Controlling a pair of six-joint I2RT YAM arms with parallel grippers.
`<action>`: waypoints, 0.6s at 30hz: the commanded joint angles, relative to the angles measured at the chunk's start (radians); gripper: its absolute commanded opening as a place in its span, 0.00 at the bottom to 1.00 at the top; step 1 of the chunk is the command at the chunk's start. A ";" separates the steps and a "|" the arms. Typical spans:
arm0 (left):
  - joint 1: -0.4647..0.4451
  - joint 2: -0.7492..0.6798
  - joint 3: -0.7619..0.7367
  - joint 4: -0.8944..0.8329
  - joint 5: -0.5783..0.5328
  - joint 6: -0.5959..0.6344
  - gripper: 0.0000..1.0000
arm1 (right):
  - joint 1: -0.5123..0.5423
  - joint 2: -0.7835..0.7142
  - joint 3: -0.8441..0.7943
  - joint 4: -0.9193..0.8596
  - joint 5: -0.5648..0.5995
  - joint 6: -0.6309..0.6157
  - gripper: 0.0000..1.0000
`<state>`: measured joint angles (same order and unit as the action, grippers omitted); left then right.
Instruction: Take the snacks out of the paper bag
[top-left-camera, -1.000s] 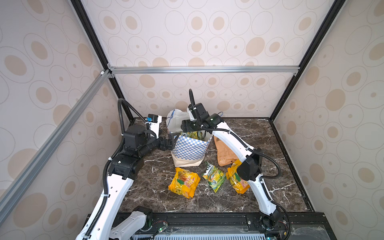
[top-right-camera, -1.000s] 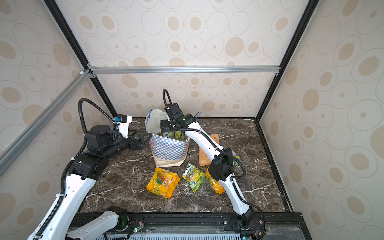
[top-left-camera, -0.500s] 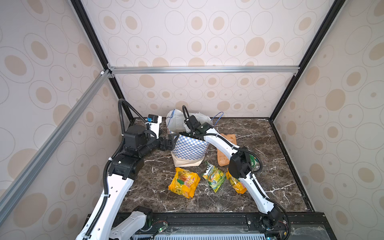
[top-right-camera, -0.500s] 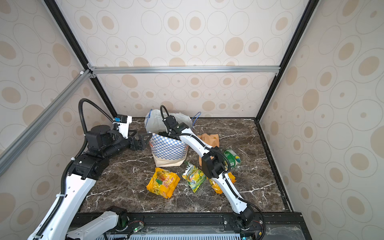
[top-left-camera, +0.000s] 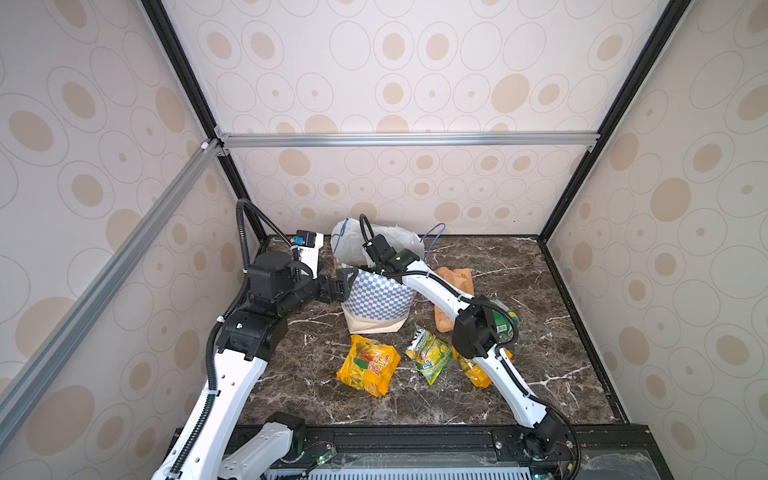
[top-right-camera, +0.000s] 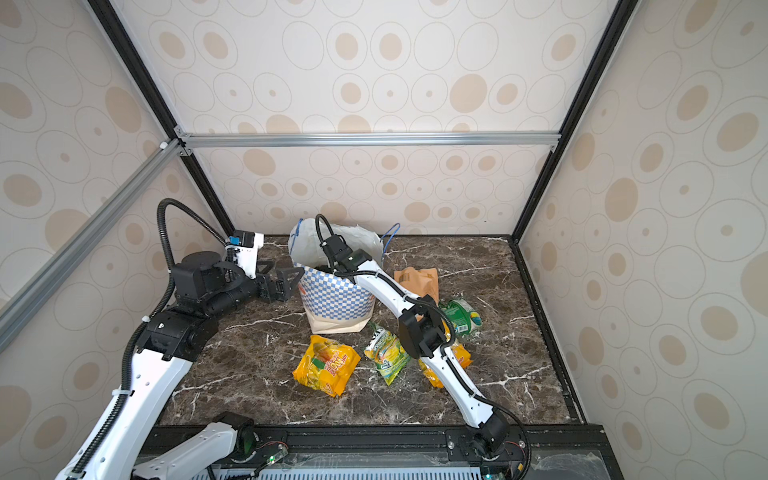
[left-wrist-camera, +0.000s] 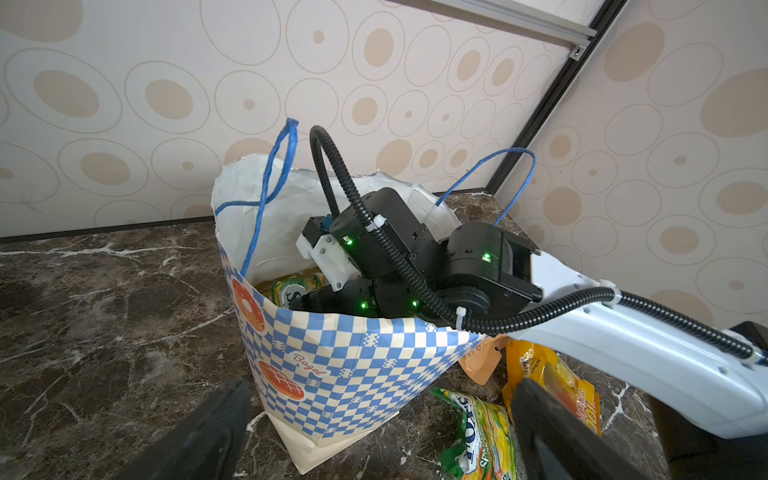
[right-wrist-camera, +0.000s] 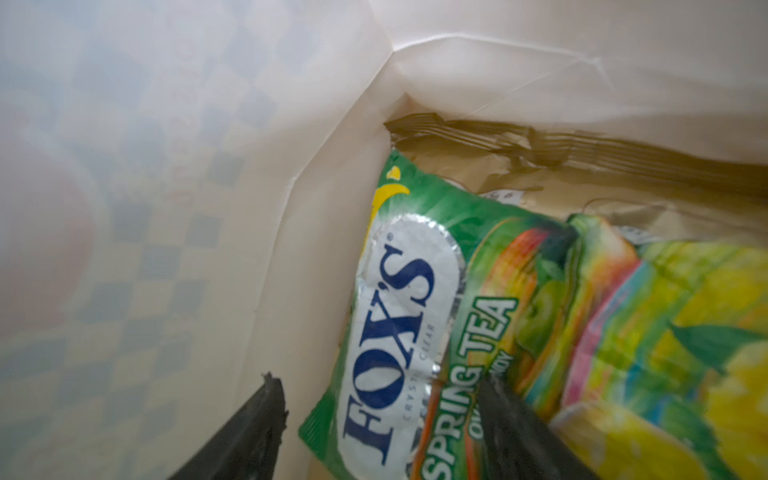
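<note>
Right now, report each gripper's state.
Left gripper: open, empty, beside the paper bag.
Right gripper: open inside the bag, jaws astride the green Fox's packet, not yet clamped on it.

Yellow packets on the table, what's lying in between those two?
A green-yellow packet lies between the left yellow packet and the right yellow packet, seen in both top views.
</note>
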<state>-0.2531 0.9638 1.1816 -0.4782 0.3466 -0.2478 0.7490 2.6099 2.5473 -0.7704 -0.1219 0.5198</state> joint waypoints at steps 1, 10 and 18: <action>0.003 -0.017 -0.007 0.020 0.002 -0.006 0.98 | 0.024 0.105 -0.038 -0.183 0.070 -0.010 0.59; 0.003 -0.013 -0.007 0.027 0.004 -0.007 0.98 | 0.023 0.064 -0.042 -0.203 0.076 -0.009 0.06; 0.003 -0.016 -0.016 0.029 0.004 -0.008 0.98 | 0.022 -0.065 -0.090 -0.198 0.156 -0.052 0.00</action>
<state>-0.2531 0.9627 1.1683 -0.4656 0.3470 -0.2489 0.7532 2.5759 2.5053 -0.8337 -0.0078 0.4927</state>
